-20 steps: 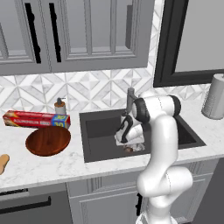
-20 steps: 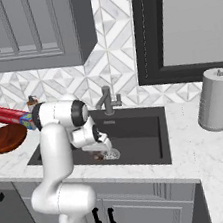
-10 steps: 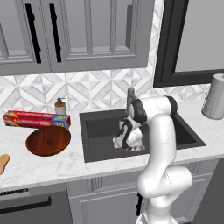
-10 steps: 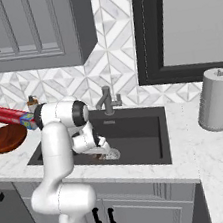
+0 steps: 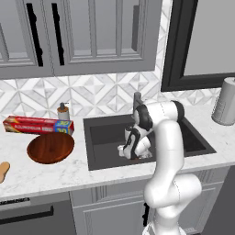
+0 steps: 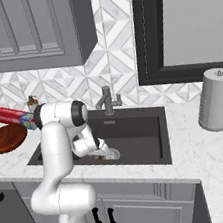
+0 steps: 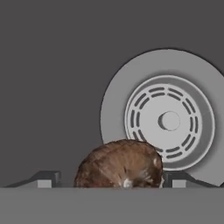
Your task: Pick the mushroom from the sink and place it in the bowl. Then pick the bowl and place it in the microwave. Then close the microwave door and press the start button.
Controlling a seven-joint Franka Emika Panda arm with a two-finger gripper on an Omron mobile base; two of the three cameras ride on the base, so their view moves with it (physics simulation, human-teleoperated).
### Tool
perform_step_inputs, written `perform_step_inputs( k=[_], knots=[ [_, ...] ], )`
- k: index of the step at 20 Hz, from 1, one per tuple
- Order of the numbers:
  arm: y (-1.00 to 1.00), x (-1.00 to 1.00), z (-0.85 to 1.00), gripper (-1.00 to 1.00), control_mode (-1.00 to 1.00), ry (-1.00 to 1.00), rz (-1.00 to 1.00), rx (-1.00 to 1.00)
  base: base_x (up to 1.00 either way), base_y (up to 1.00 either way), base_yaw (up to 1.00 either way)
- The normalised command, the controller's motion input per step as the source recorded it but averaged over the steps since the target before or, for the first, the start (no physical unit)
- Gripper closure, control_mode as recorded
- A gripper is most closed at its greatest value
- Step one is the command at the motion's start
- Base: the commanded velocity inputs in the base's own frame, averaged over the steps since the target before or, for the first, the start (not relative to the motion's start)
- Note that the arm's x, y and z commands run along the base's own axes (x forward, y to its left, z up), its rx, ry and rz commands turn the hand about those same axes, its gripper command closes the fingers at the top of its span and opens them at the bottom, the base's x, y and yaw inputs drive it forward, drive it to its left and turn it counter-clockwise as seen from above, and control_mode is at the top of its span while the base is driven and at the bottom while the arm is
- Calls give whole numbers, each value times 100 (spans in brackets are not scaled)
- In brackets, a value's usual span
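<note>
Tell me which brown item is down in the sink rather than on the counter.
The mushroom, a small rounded brown lump on the sink floor beside the drain, between the gripper fingertips. The bowl sits on the counter left of the basin.

Your arm folds over at the elbow and reaches steeply down, wrist bent forward and low. Your gripper [image 7: 107,181] points downward, its two dark fingertips [image 7: 46,179] spread wide apart, nothing clamped.
</note>
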Motion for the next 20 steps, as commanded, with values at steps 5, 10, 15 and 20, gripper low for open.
perform_step_inputs(
  k=[5,10,15,20],
  knots=[
    [-7,0,0,100,-100,-6,0,0,0,0,0],
    [7,-20,13,100,-100,-14,0,-1,0,0,0],
    [40,-61,91,100,-100,-18,0,-1,0,0,0],
    [33,-59,100,100,-100,-11,0,0,0,0,0]
  ],
)
